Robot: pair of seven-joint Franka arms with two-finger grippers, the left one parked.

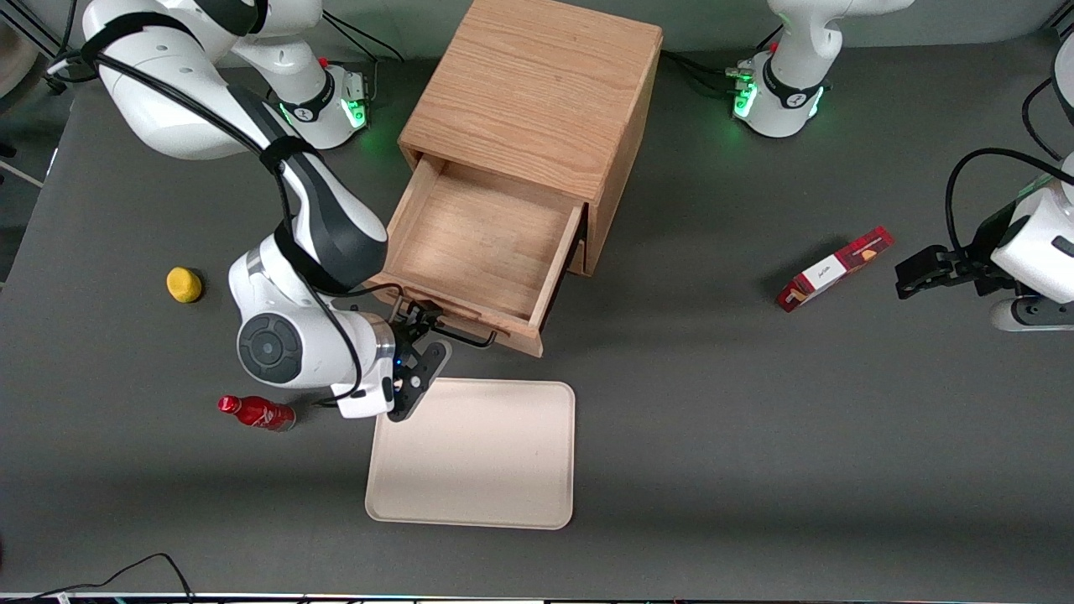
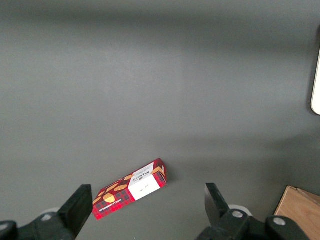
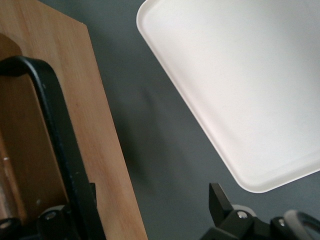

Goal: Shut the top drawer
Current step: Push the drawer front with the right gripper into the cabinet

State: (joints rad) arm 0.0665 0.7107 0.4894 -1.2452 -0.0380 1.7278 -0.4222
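- The top drawer (image 1: 491,243) stands pulled well out of the cabinet (image 1: 533,92), in the upper middle of the front view, its bare wooden floor fully exposed.
- The claw (image 1: 419,344) sits at the drawer's front face, just below centre-left of the frame, between the black wire handle (image 1: 457,334) and the cream tray (image 1: 474,453).
- In the wrist view the fingers are spread wide: one finger (image 3: 220,202) hangs over the worktop (image 3: 150,125) beside the tray (image 3: 240,90), while the other seems to lie on the drawer-front side of the handle (image 3: 55,120), though that finger is mostly hidden.
- The handle looks straddled rather than gripped, so nothing is held.
- My advice: no grasp is needed; press flat on the drawer front (image 3: 85,100) near its middle so the drawer does not skew on its runners.
- Push straight along the drawer's slanted axis toward the cabinet, slowly at the end.
- Keep the wrist clear of the tray edge and the red bottle (image 1: 256,412).
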